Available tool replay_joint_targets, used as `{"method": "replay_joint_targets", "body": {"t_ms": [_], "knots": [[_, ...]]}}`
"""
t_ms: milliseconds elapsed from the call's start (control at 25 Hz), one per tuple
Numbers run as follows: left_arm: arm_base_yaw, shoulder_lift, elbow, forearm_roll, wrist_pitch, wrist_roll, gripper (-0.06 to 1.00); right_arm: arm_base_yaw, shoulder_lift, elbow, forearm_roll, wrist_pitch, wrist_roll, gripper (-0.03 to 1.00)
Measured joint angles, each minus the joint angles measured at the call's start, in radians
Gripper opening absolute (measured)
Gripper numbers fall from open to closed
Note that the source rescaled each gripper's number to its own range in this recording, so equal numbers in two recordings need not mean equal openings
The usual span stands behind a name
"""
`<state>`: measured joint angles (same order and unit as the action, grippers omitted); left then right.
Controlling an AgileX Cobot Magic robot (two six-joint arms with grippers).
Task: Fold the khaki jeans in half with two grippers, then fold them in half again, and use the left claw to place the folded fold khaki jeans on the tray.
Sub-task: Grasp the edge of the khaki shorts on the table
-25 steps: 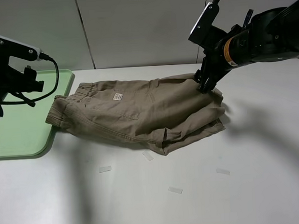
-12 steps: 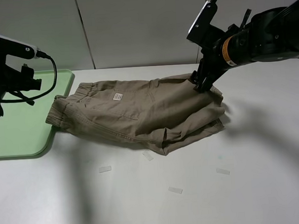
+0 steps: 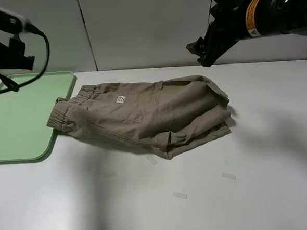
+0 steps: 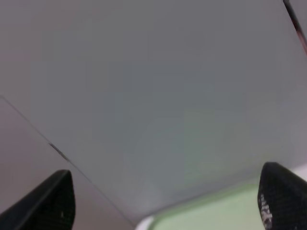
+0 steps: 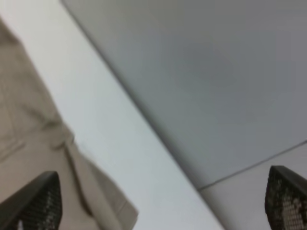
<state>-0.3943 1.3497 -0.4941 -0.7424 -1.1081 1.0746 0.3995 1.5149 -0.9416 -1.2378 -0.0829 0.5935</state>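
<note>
The khaki jeans [image 3: 148,112] are seen lying folded on the white table [image 3: 252,192], with the waistband end reaching the rim of the pale green tray [image 3: 19,133]. The right gripper [image 3: 202,53] is held high above the leg end, clear of the cloth, its jaws spread and nothing grasped. The left gripper [image 4: 165,201] is held above the tray, likewise spread wide and empty.

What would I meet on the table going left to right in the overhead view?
Green tray → khaki jeans, waistband end nearest the tray → bare white table. The left gripper and right gripper hang above these, so their place is unclear.
</note>
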Motion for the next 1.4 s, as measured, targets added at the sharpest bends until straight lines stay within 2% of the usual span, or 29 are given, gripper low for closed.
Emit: {"method": "replay_joint_targets", "body": {"t_ms": [200, 360, 480, 680, 800, 880, 960, 1000, 1080, 1160, 1240, 1400], "knots": [[0.000, -0.205, 0.000, -0.042, 0.070, 0.043, 0.81, 0.000, -0.081, 0.000, 0.004, -0.020, 0.000, 0.92], [0.000, -0.411, 0.001, -0.126, 0.162, 0.074, 0.81, 0.000, -0.143, 0.000, 0.016, -0.020, 0.000, 0.92], [0.000, -0.594, 0.001, -0.211, 0.289, 0.122, 0.81, 0.000, -0.179, 0.000, 0.028, -0.023, 0.000, 0.92], [0.000, -0.849, 0.001, -0.360, 0.525, 0.324, 0.81, 0.000, -0.196, 0.000, 0.034, -0.039, 0.000, 0.92], [0.000, -0.974, -0.001, -0.538, 0.636, 0.460, 0.81, 0.000, -0.196, 0.000, 0.044, -0.044, 0.000, 0.92], [0.000, -1.038, -0.021, -0.691, 0.677, 0.571, 0.81, 0.000, -0.196, 0.000, 0.048, -0.046, 0.000, 0.92], [0.000, -1.084, -0.062, -0.865, 0.680, 0.751, 0.81, 0.000, -0.196, 0.000, 0.048, -0.046, 0.000, 0.92], [0.000, -1.096, -0.085, -0.912, 0.677, 0.820, 0.81, 0.000, -0.196, 0.000, 0.048, -0.046, 0.000, 0.92], [0.000, -1.102, -0.127, -0.952, 0.675, 0.951, 0.81, 0.000, -0.196, 0.000, 0.048, -0.046, 0.000, 0.92], [0.000, -1.102, -0.166, -0.969, 0.672, 1.021, 0.81, 0.000, -0.196, 0.000, 0.049, -0.046, 0.000, 0.92], [0.000, -1.103, -0.203, -0.973, 0.670, 1.058, 0.80, 0.000, -0.196, 0.000, 0.049, -0.046, 0.000, 0.92], [0.000, -1.100, -0.255, -0.977, 0.669, 1.068, 0.76, 0.000, -0.196, 0.000, 0.050, -0.046, 0.000, 0.92]]}}
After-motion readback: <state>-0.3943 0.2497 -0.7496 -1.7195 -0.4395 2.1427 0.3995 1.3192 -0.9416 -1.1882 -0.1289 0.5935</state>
